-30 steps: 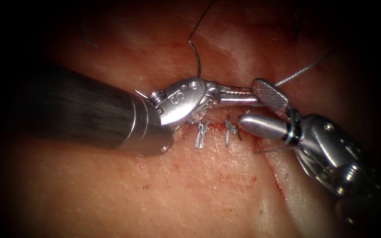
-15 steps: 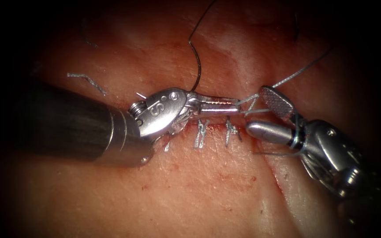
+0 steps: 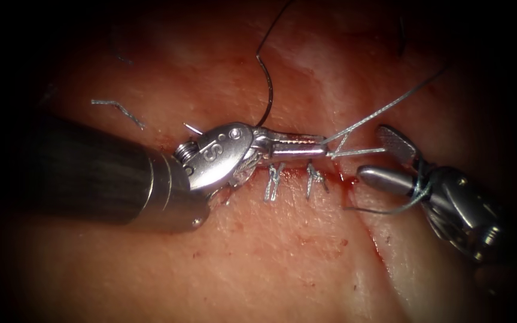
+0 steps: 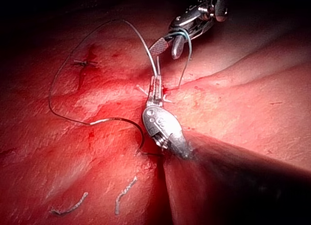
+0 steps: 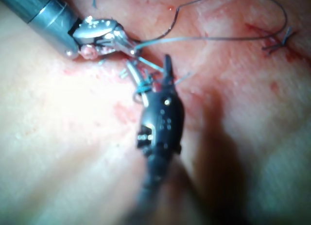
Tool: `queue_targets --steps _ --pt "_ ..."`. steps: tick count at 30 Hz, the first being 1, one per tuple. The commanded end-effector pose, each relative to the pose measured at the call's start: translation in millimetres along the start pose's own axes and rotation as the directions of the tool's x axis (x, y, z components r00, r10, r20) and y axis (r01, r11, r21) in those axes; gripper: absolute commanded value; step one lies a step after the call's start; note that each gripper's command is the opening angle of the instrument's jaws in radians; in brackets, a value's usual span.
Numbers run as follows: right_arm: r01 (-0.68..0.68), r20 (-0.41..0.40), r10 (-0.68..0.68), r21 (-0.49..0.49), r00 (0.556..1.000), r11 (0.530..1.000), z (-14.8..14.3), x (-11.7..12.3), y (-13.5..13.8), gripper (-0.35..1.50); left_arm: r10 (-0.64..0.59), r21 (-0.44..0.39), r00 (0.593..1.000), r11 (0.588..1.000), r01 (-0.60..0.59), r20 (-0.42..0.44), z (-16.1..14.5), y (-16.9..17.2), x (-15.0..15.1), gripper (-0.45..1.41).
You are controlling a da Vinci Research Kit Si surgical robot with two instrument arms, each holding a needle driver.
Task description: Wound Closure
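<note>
Two tied stitches [image 3: 291, 179] cross the cut [image 3: 345, 179] in the endoscope view; above them the left tool [image 3: 324, 146], lying lengthwise along the cut, clamps the thread [image 3: 384, 107], while the right tool [image 3: 384, 158], just right of that tip, gapes empty with thread looped round it. In the left wrist view two cut ends [image 4: 124, 195] lie near the left tool's shaft, and the dark needle [image 4: 129, 124] lies loose on the tissue [image 4: 252, 103] beside its jaws. In the right wrist view one further stitch [image 5: 278, 40] sits well beyond the right tool [image 5: 153, 74].
</note>
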State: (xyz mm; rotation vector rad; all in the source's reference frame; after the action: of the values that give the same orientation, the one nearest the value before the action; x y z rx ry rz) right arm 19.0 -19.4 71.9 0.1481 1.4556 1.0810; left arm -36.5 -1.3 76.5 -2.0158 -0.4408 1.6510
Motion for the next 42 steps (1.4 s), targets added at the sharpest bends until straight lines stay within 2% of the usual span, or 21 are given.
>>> queue_targets --steps 1,7,16,21,24,28,33,39,42 --pt "-0.007 0.000 0.007 0.003 1.000 1.000 0.6 -0.7 -0.1 1.30 0.002 0.000 1.000 1.000 -0.002 -0.001 0.4 0.0 -0.8 -0.45" --pt "-0.042 0.006 0.042 -0.006 0.999 0.999 1.0 -0.7 0.6 1.26 0.004 0.009 1.000 1.000 -0.004 0.000 0.6 1.1 -1.6 -0.45" --pt "-0.097 0.048 0.105 -0.150 0.993 0.984 1.1 -2.5 2.5 1.20 0.006 -0.003 1.000 1.000 -0.006 0.001 0.5 2.8 -1.6 -0.45" --pt "-0.094 0.070 0.106 -0.151 0.992 0.984 1.2 -2.5 2.8 1.14 0.006 -0.008 1.000 1.000 -0.006 0.001 0.6 3.4 -1.6 -0.45" --pt "-0.088 0.101 0.107 -0.175 0.989 0.981 1.4 -2.6 2.9 1.13 0.005 -0.011 1.000 1.000 -0.005 0.001 0.7 3.6 -1.5 -0.45" --pt "-0.083 0.100 0.105 -0.207 0.989 0.975 1.7 -2.7 3.3 1.11 0.005 -0.019 1.000 1.000 -0.005 0.002 0.9 4.1 -1.5 -0.45" --pt "-0.074 0.133 0.111 -0.257 0.985 0.964 2.3 -3.2 4.0 1.11 0.009 -0.026 0.999 1.000 -0.008 0.032 1.6 4.8 -1.8 -0.45" --pt "-0.107 0.161 0.156 -0.278 0.975 0.955 3.4 -5.0 4.7 1.14 0.013 -0.019 0.997 1.000 -0.011 0.073 2.2 5.3 -2.1 -0.45" --pt "-0.137 0.179 0.186 -0.255 0.966 0.957 5.2 -5.9 4.2 1.16 0.014 0.000 0.989 1.000 -0.014 0.146 2.1 5.4 -2.0 -0.45"
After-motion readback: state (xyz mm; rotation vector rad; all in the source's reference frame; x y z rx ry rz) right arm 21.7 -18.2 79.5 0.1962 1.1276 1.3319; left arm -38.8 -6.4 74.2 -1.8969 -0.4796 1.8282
